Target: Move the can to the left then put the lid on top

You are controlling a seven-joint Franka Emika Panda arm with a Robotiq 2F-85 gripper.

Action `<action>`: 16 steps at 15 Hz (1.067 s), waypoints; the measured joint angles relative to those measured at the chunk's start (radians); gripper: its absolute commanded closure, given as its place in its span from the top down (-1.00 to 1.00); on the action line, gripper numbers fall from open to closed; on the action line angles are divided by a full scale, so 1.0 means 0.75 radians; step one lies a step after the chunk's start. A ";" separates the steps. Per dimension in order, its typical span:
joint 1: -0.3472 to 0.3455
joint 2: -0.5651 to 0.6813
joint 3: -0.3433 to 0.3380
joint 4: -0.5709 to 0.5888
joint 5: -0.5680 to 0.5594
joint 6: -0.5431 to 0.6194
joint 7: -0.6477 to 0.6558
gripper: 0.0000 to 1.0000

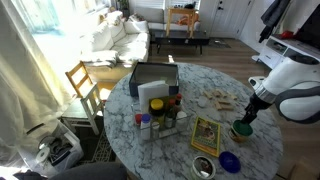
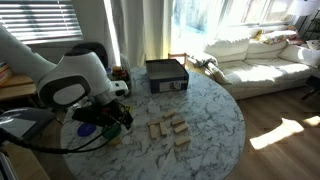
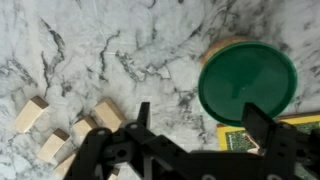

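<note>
The green lid [image 3: 247, 82] lies flat on the can, and a pale sliver of the can [image 3: 222, 47] shows under its far edge; the rest of the can is hidden beneath it. In an exterior view the green lid [image 1: 243, 128] sits on the pale can near the table's edge. My gripper [image 3: 200, 125] is open and empty, just above and beside the lid, with one finger by the lid's near edge. It also shows in both exterior views [image 1: 246, 113] [image 2: 110, 118].
Wooden blocks [image 3: 70, 128] [image 1: 220, 98] [image 2: 170, 130] lie close by. A yellow-green card [image 1: 206, 135] [image 3: 240, 135], a blue-purple disc [image 1: 230, 160] and a silvery tin [image 1: 203, 167] lie near the table edge. A black box [image 1: 152, 78] stands at the table's far edge, with bottles [image 1: 160, 115] near it.
</note>
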 measured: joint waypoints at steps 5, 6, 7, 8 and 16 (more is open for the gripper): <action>0.019 -0.158 -0.006 0.012 0.102 -0.178 -0.092 1.00; 0.025 -0.202 -0.012 0.023 0.124 -0.255 -0.111 1.00; 0.027 -0.245 -0.018 0.037 0.136 -0.333 -0.122 1.00; 0.029 -0.285 -0.025 0.055 0.150 -0.419 -0.134 1.00; 0.057 -0.430 -0.110 0.215 0.268 -0.918 -0.255 1.00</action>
